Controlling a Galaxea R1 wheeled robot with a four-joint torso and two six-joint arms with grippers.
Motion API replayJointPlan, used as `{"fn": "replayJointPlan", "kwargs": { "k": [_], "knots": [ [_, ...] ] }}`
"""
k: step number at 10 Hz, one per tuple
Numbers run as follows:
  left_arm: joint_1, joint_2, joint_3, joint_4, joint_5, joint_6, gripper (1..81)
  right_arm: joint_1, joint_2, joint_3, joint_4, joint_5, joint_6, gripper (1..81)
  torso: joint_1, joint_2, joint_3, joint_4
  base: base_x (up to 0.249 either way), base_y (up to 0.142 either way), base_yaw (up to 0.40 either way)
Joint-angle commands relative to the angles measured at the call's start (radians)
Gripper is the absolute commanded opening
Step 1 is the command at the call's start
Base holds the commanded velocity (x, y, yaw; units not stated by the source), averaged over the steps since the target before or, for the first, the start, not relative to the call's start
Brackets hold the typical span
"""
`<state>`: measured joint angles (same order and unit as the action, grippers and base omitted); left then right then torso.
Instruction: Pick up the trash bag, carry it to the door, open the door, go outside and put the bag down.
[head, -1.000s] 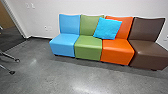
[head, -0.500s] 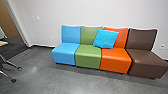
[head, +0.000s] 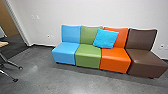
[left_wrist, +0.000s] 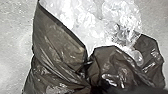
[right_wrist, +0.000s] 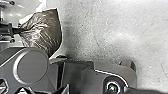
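The dark, see-through trash bag (left_wrist: 60, 47) shows large in the left wrist view, its sides drawn together into a tight gather, with crumpled clear plastic bulging out beyond it. In the right wrist view the same trash bag (right_wrist: 46, 30) hangs from my left gripper (right_wrist: 17, 30), which is shut on its bunched neck. I cannot make out how my right gripper stands.
Against the wall stands a row of blue, green, orange (head: 115, 60) and brown seats, a light-blue cushion (head: 106, 38) leaning on their backs. Wheeled furniture legs (head: 12, 65) reach in at the left, near a doorway (head: 12, 37) with darker floor beyond.
The head camera has shifted, bringing more wall into view above the seats; over the last half second its view has barely changed. The seats and cushion stay where they were.
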<state>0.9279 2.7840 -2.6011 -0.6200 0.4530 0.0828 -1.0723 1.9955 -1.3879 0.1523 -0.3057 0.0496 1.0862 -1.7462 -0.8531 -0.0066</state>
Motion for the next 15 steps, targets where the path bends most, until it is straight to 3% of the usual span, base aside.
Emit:
{"fn": "replayJointPlan", "kwargs": {
  "k": [1,2,3,5,11,15],
  "knots": [
    [-0.089,-0.148,0.185,-0.006,0.135,0.097,1.0,0.056,-0.036,0.000,0.023,-0.056,0.000,81.1,-0.061,0.094,0.000,0.000,0.000,0.000,0.000],
    [-0.080,-0.161,0.196,-0.007,0.159,0.130,1.0,0.047,-0.030,-0.005,0.021,-0.055,0.000,81.1,-0.144,0.224,0.000,0.000,0.000,0.000,0.000],
    [-0.073,-0.173,0.196,-0.006,0.197,0.166,1.0,0.038,-0.015,-0.023,0.019,-0.053,-0.002,81.1,-0.106,0.164,0.040,0.000,0.000,0.000,0.000],
    [-0.056,-0.193,0.196,-0.009,0.230,0.210,1.0,0.024,0.022,-0.071,0.024,-0.050,0.000,81.1,-0.147,0.230,0.090,0.000,0.000,0.000,0.000],
    [0.036,-0.164,0.187,-0.004,0.230,0.265,1.0,-0.041,0.137,-0.203,0.024,-0.041,-0.005,81.1,-0.286,0.443,0.247,0.000,0.000,0.000,0.000],
    [0.095,-0.133,0.168,-0.003,0.227,0.277,1.0,-0.085,0.201,-0.273,0.021,-0.039,-0.010,81.1,-0.378,0.582,0.350,0.000,0.000,0.000,0.000]
  ]
}}
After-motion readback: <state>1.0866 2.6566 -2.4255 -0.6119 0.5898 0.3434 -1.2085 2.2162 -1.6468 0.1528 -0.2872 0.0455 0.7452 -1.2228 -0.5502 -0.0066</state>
